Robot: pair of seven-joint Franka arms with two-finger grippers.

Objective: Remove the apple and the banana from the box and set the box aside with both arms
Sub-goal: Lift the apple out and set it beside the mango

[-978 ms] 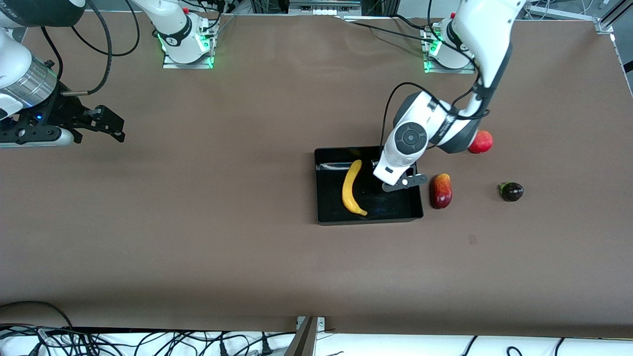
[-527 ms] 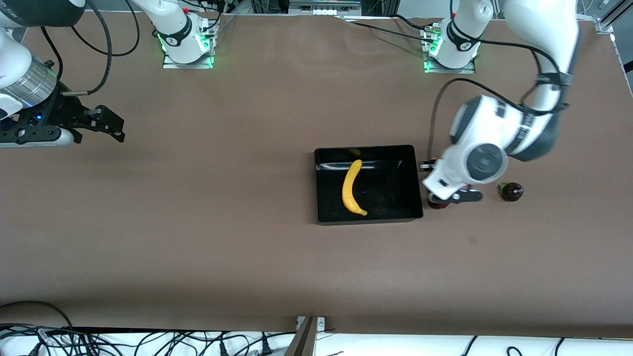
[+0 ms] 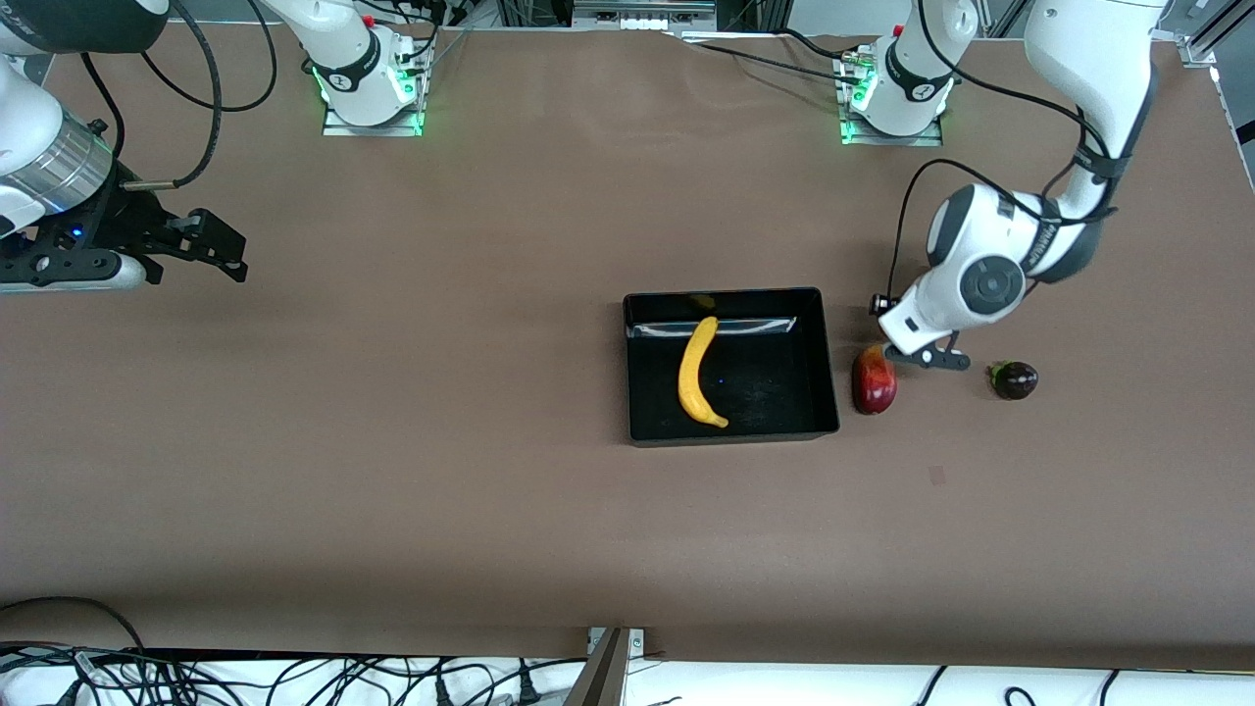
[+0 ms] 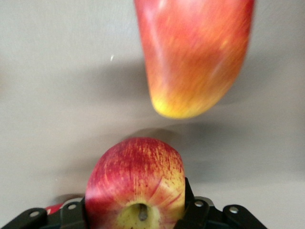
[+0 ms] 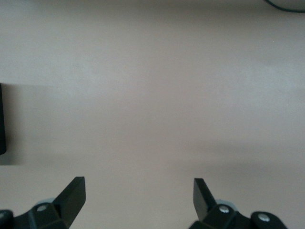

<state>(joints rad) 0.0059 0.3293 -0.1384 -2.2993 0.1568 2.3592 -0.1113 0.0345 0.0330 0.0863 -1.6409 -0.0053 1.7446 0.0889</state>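
The black tray [image 3: 775,387] lies mid-table with the yellow banana [image 3: 694,373] in it. My left gripper [image 3: 912,338] hangs over the table just off the tray's end, beside the dark-red mango [image 3: 874,384]. In the left wrist view it [image 4: 136,193] is shut on the red-and-yellow apple [image 4: 136,181], with a finger [image 4: 189,196] tight against each side and the mango's yellow tip [image 4: 195,57] close by. In the front view the apple is hidden under the left wrist. My right gripper [image 3: 227,250] waits open and empty at the right arm's end, over bare table [image 5: 139,187].
A small dark purple fruit [image 3: 1014,379] lies toward the left arm's end of the table from the mango. Both arm bases [image 3: 371,93] [image 3: 892,98] stand along the table's edge farthest from the front camera. Cables hang past the near edge.
My left arm swung from over the tray past the mango toward its own end of the table. The apple is still in its fingers. The right arm has not moved.
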